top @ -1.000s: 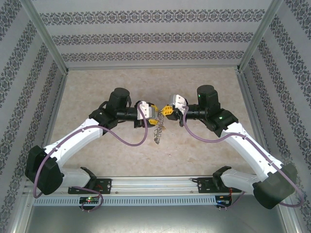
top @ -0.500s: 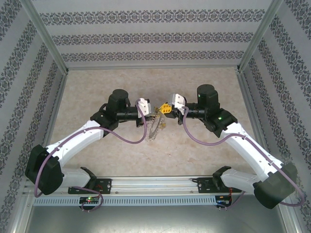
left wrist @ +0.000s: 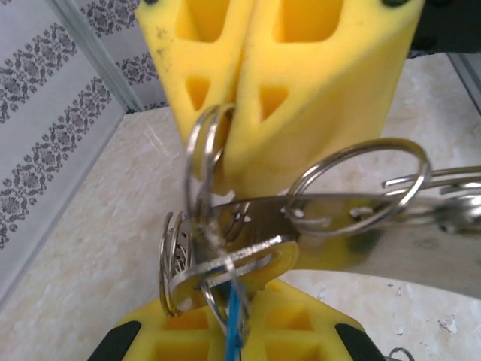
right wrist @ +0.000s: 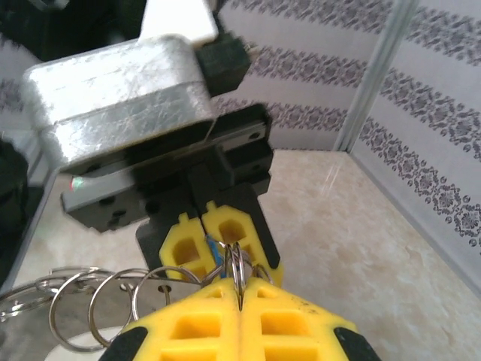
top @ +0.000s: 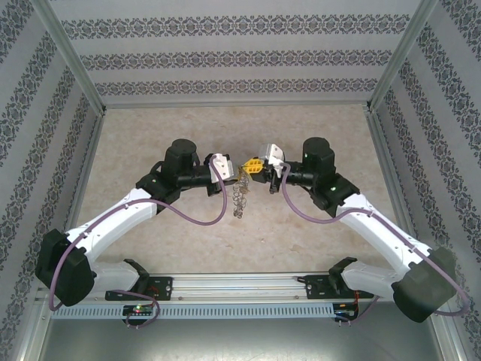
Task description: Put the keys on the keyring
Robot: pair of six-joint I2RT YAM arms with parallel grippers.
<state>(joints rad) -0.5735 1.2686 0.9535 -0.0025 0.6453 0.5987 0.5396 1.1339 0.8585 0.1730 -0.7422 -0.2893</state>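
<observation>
Two arms here, glossy white shells [top: 113,218] between bulky black joint housings [top: 180,156], a purple cable [top: 199,218] looping along each. A green light [top: 328,179] glows on the right arm. Up close, yellow plastic fingers [left wrist: 323,68] with cut-out pockets and black corners; behind the left gripper [right wrist: 204,252], a scuffed silver metal block [right wrist: 120,90].

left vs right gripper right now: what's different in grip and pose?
Grip: left gripper clamps a bunch of loops of the keyring, a blue sliver between its pads; right gripper pinches one loop edge-on.
Pose: seen from above, left gripper points right, right gripper points left, tips nearly touching.
Load: the keyring's chain hangs under the left gripper's tip, beside the right gripper.
Shared: both shut, yellow pads.
</observation>
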